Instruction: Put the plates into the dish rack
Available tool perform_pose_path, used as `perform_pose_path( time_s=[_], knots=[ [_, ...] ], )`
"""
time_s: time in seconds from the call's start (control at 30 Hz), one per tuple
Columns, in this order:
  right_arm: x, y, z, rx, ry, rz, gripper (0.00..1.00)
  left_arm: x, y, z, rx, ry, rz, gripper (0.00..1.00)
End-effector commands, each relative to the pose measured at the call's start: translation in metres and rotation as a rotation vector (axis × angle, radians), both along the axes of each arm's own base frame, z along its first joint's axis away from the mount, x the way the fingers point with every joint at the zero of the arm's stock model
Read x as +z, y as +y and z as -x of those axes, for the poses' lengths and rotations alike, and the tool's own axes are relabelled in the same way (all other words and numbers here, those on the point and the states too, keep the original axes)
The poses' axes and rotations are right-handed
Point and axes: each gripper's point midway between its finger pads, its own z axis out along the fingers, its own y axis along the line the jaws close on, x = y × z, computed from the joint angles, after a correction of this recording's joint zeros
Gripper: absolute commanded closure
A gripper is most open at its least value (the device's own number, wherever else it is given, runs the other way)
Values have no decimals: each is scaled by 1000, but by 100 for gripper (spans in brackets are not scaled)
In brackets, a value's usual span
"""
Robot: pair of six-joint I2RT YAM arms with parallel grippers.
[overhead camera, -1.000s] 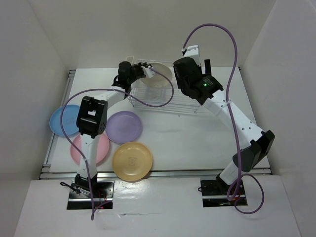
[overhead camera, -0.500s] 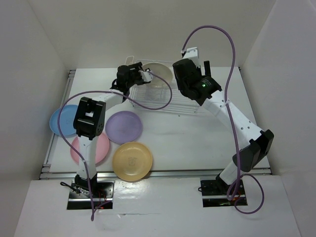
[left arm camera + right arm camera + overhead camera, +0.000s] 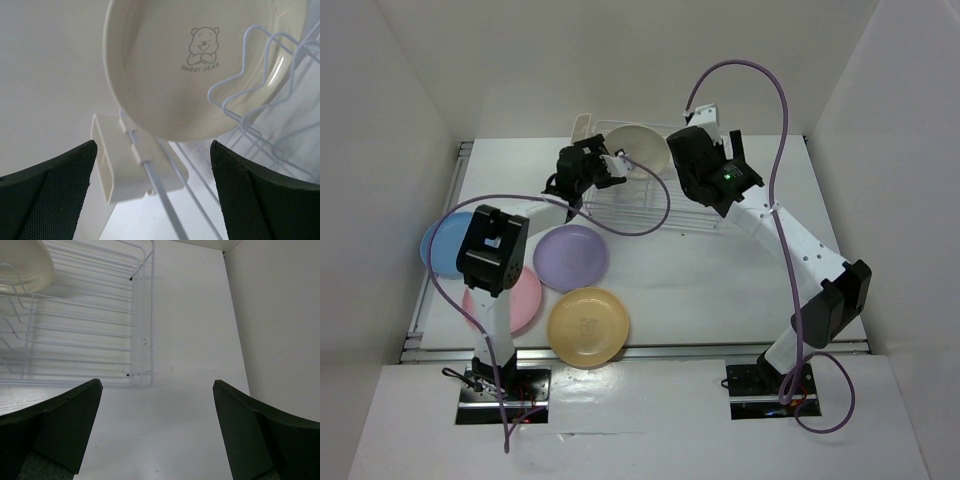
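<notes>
The cream plate stands on edge in the left end of the white wire dish rack, leaning on the prongs; its bear print faces my left wrist camera. My left gripper is open just left of it, with nothing between its fingers. My right gripper is open and empty over the rack's right end. Flat on the table lie the light blue, purple, pink and yellow-orange plates.
A small white cutlery holder hangs on the rack's back left corner, close to my left fingers. White walls enclose the table on three sides. My right arm reaches over the rack's right half.
My left gripper has opened and let go of the cream plate, then drawn back a little toward the front. The plate now stands by itself in the rack. The right arm shifted slightly.
</notes>
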Motion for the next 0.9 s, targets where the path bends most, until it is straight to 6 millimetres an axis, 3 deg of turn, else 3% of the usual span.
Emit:
perform_pose_path(
  time_s=[0.0,0.03,0.07,0.1,0.13,0.2,0.3,0.43,0.47,0.53,0.6,0.7,0.73,0.87],
  knots=[
    [4,-3,-4,-24,-36,-18,0,99,13,25,78,-207,82,1],
    [1,-8,-4,-34,-29,-12,0,90,17,38,79,-179,83,1],
    [0,-7,-4,-27,-25,-17,0,94,15,49,70,-170,80,1],
    [-1,-9,-6,-29,-22,-21,0,118,15,69,69,-184,97,1],
    [-1,-10,-4,-29,-21,-20,0,110,15,82,76,-145,92,1],
    [-2,-15,-3,-34,-17,-25,0,114,5,108,116,-82,106,1],
    [-10,-16,2,-24,-4,-26,0,102,8,157,241,141,158,1],
    [-26,-7,-3,-14,33,-45,0,77,27,227,287,486,317,1],
    [-31,-6,-5,-15,43,-38,0,84,40,250,274,515,357,1],
    [-38,5,-13,9,62,-60,0,79,67,261,336,552,466,1],
    [-27,14,-17,27,46,-113,0,57,104,274,444,618,504,1],
    [-28,26,-17,66,66,-161,0,28,131,275,563,626,466,1],
    [-30,25,-16,66,74,-157,0,18,141,273,588,632,438,6],
    [-23,22,-11,67,61,-165,0,-27,128,275,491,832,416,7]
  ],
)
